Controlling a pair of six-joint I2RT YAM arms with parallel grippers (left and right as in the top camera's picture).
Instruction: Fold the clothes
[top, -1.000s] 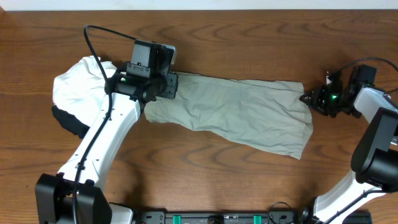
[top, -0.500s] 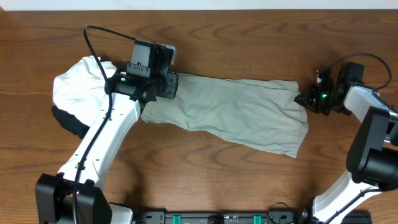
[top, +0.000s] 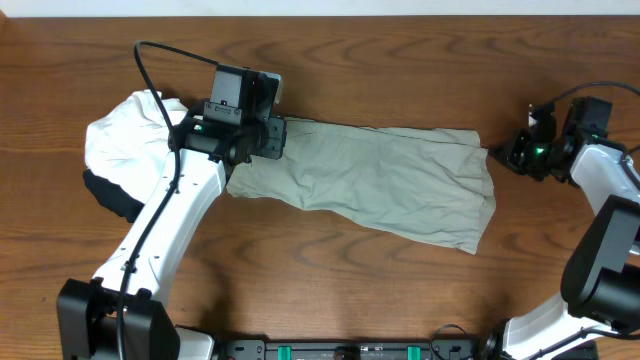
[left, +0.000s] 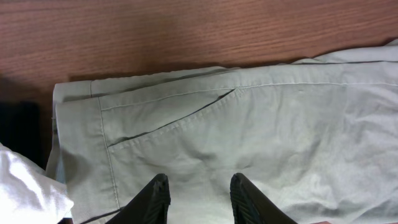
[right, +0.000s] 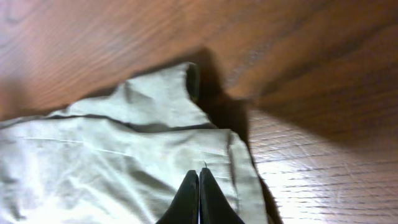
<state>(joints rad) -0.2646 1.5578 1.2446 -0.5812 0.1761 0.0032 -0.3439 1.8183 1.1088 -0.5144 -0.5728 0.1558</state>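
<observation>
Trousers (top: 370, 185) lie spread flat across the counter (top: 330, 290), with the waistband at the left arm. My left end effector (left: 199, 184) hovers fingers apart over the pocket, I judge just waiting. My right end effector (right: 199, 179) is pressed together at the hem corner; I cannot tell if it pinches cloth.

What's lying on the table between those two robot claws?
The khaki trousers, spread flat on the table, fill the whole stretch from the left gripper to the right gripper. The overhead view shows it best.
</observation>
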